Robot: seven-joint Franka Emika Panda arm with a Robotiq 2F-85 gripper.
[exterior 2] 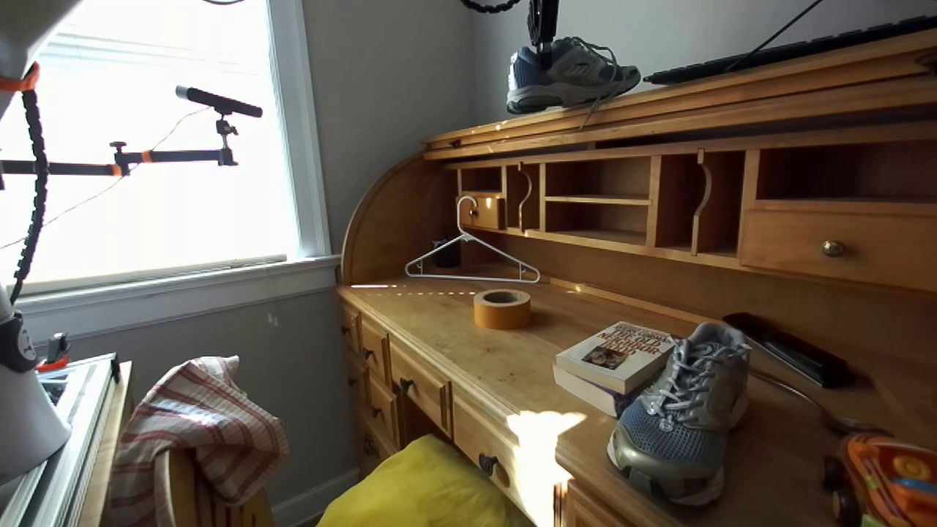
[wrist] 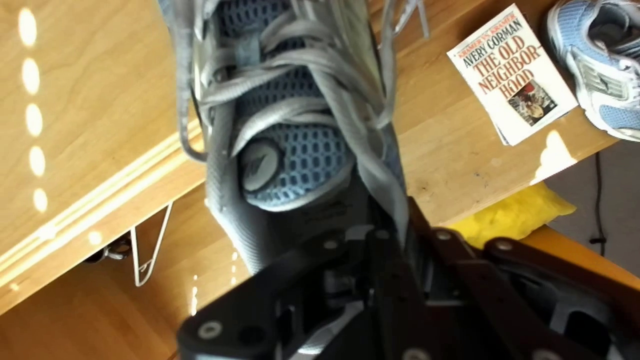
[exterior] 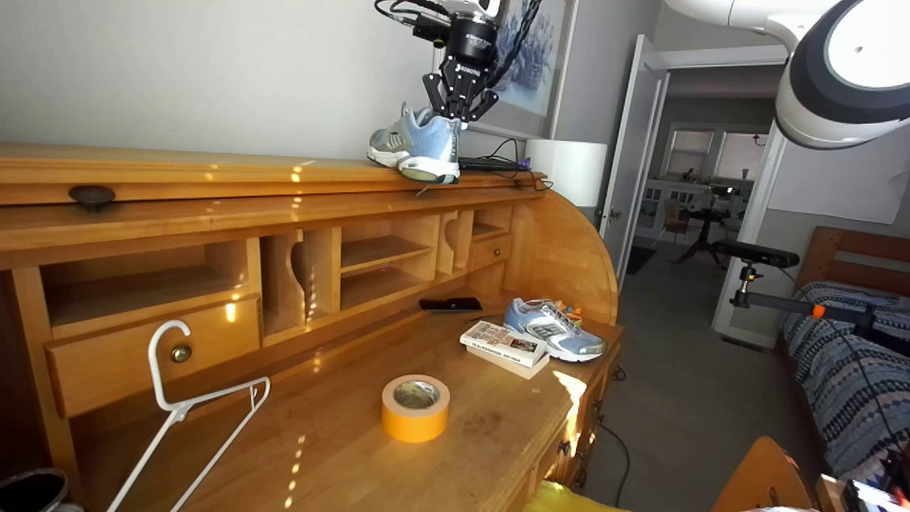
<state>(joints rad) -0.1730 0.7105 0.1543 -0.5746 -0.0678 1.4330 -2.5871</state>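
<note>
Pinching the collar of a blue-and-grey shoe (exterior: 426, 146), the pincer (exterior: 455, 118) is closed on it at the front edge of the upper ledge (exterior: 156, 173), as seen in an exterior view; that thin rim is probably the easiest part for narrow fingers to take. Whether the sole touches wood I cannot tell. On the worktop (exterior: 341, 427) below, a tape roll (exterior: 416, 424) lies flat between the front and back edges, likely so that it cannot roll, and a second shoe (exterior: 551, 328) stands by the far end beside two stacked books (exterior: 506, 345).

In an exterior view, a black keyboard (exterior 2: 812, 48) lies on the ledge, and a toy car (exterior 2: 889, 476) rests near the worktop's end edge. By the opposite back corner stands a white hanger (exterior 2: 465, 236), hook upward, seemingly propped against a small drawer (exterior 2: 492, 214).

In the wrist view, the blue-and-grey shoe appears to straddle the ledge's front edge, heel end over the worktop. Its laces (wrist: 367, 157) hang loose; the dark insole (wrist: 320, 220) shows, so one finger presumably sits inside the opening.
</note>
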